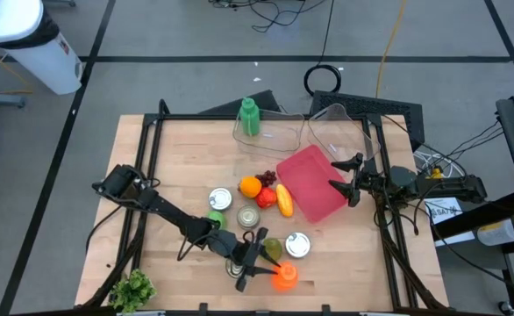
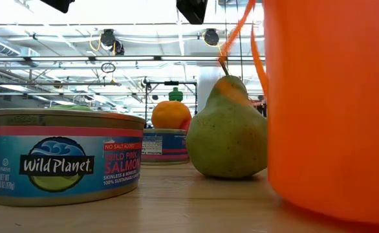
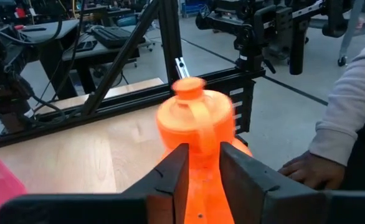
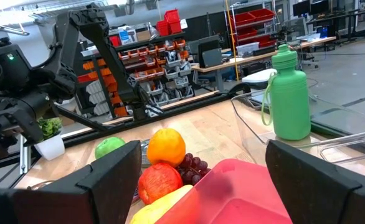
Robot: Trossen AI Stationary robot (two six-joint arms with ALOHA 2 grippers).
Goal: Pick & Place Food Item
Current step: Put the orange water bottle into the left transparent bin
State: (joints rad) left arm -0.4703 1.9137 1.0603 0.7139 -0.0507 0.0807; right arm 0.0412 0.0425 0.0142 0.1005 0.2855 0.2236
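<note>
Two dark robot arms work over a wooden tabletop (image 1: 178, 167) scattered with food. Reading left to right in the overhead view: a leafy green plant (image 1: 132, 289) sits at the near left corner; the left arm reaches diagonally toward the near edge, where the left gripper (image 1: 259, 263) has its fingers part open on either side of the top of an orange bottle (image 1: 284, 276). The bottle appears to stand upright, its long axis vertical and cap pointing up, close to the near edge, resting on the wood. Just beside it are a pear (image 1: 273, 248) and a salmon tin (image 1: 297, 245). Farther back lie an orange (image 1: 250, 186), a red apple (image 1: 267, 197) and a pink tray (image 1: 314, 182). At the right, the right gripper (image 1: 345, 180) waits spread wide over the tray's right edge, holding nothing.

Judging from this, the left gripper should next draw back from the bottle, leaving it where it stands.
</note>
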